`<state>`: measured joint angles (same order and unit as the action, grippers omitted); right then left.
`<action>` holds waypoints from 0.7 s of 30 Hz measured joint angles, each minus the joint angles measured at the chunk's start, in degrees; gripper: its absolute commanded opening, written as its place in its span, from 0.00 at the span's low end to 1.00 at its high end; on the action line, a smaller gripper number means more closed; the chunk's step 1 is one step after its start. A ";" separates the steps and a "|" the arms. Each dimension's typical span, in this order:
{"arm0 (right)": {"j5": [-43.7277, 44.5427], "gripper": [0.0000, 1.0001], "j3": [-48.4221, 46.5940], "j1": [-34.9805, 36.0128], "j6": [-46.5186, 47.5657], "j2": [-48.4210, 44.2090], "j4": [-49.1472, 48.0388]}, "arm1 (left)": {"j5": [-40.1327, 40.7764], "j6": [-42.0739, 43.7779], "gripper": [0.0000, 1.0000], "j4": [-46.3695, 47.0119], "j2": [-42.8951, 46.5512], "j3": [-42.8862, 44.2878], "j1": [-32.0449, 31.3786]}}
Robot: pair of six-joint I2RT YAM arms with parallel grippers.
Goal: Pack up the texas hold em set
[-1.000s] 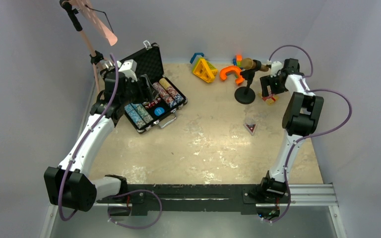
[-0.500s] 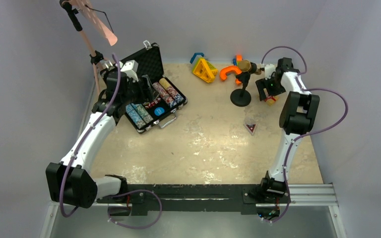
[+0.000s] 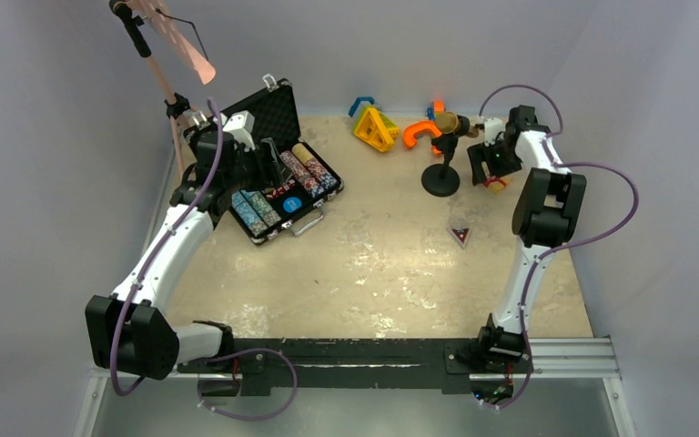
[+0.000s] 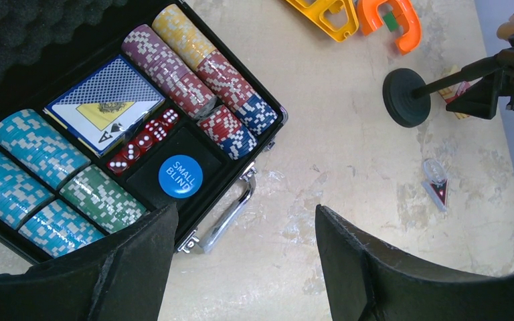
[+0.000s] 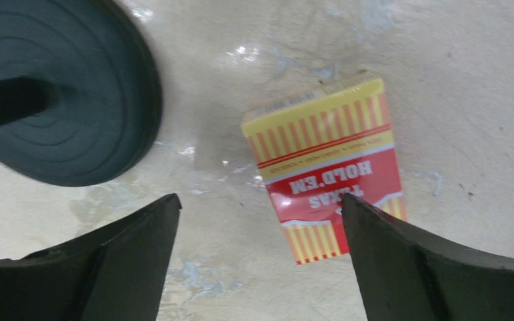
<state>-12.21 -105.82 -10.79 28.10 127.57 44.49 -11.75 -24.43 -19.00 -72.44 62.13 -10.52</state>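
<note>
The black briefcase (image 3: 278, 107) lies open at the back left, its tray (image 4: 241, 175) holding rows of poker chips (image 4: 194, 67), a blue-backed card deck (image 4: 104, 103), red dice (image 4: 144, 140) and a blue "SMALL BLIND" disc (image 4: 180, 176). My left gripper (image 4: 244, 210) hangs open above the case's tray, holding nothing. At the back right, a red and yellow "TEXAS HOLD'EM" card box (image 5: 328, 160) lies flat on the table. My right gripper (image 5: 260, 198) is open just over it, the box under the right finger's side.
The microphone stand's round black base (image 5: 60, 93) sits close to the left of the card box. Orange, yellow and blue toy shapes (image 3: 375, 127) lie along the back wall. A small clear piece with a red and black triangle (image 3: 459, 234) lies mid-table.
My right arm has shifted left and its jaws are still open. The microphone stand's base now sits slightly further left. The left arm has hardly moved.
</note>
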 measured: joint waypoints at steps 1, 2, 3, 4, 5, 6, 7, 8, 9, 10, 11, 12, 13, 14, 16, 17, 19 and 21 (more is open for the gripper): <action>-1.18 0.99 -0.13 -0.15 -0.96 0.00 0.13 | -0.02 0.00 0.78 0.00 0.00 0.00 0.00; -2.60 0.99 -0.24 -0.37 -1.86 0.00 0.09 | -0.02 0.00 0.78 0.00 0.00 0.00 0.00; -4.00 0.99 -0.26 -0.66 -2.51 -0.07 -0.07 | -0.02 0.00 0.78 0.00 0.00 0.00 0.00; -5.68 0.99 -0.22 -1.05 -3.54 -0.20 -0.44 | -0.02 0.00 0.78 0.00 0.00 0.00 0.00; -7.28 0.99 0.07 -1.66 -4.63 -0.48 -1.11 | -0.02 0.00 0.78 0.00 0.00 0.00 0.00; -8.55 0.99 0.76 -2.45 -5.79 -1.05 -2.23 | -0.02 0.00 0.78 0.00 0.00 0.00 0.00; -9.53 0.99 1.64 -3.43 -6.99 -1.86 -3.23 | -0.02 -0.02 0.78 0.00 0.02 -0.02 0.00; -10.27 0.99 2.36 -4.42 -8.00 -2.62 -4.07 | -0.02 -0.02 0.78 0.00 0.02 -0.02 0.00; -11.02 0.99 2.99 -5.77 -9.18 -3.63 -5.01 | -0.02 -0.02 0.78 0.00 0.02 0.00 0.00; -11.56 0.99 3.30 -7.15 -10.21 -4.52 -5.97 | -0.04 -0.02 0.78 0.00 0.02 0.00 0.00; -11.74 0.99 3.41 -8.41 -11.21 -5.40 -7.02 | -0.02 -0.02 0.78 0.00 0.02 0.00 0.00; -11.87 0.99 3.41 -9.46 -12.11 -6.12 -8.15 | -0.04 -0.02 0.78 0.00 0.02 0.00 0.00; -11.87 0.99 3.41 -10.51 -13.03 -6.82 -9.51 | -0.04 -0.02 0.78 0.00 0.02 0.00 0.00; -11.85 0.99 3.41 -11.43 -13.90 -7.28 -10.86 | -0.04 -0.02 0.78 0.00 0.02 0.00 0.00; -11.87 0.99 2.97 -12.20 -15.21 -7.41 -12.66 | -0.04 -0.02 0.78 0.00 0.09 -0.02 0.00; -11.85 0.99 2.08 -12.24 -15.80 -6.86 -12.74 | -0.04 -0.02 0.78 0.00 0.13 0.00 0.00; -12.07 0.99 -1.75 -11.74 -16.76 -4.07 -11.74 | -0.07 -0.02 0.78 0.00 0.33 0.00 0.00; -12.44 0.99 -5.29 -11.26 -17.29 -0.79 -10.95 | -0.07 -0.02 0.78 0.00 0.50 0.00 0.00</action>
<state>-24.64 -111.11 -22.04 10.81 126.78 33.54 -11.81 -24.45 -19.00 -71.94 62.13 -10.52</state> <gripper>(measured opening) 0.986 0.785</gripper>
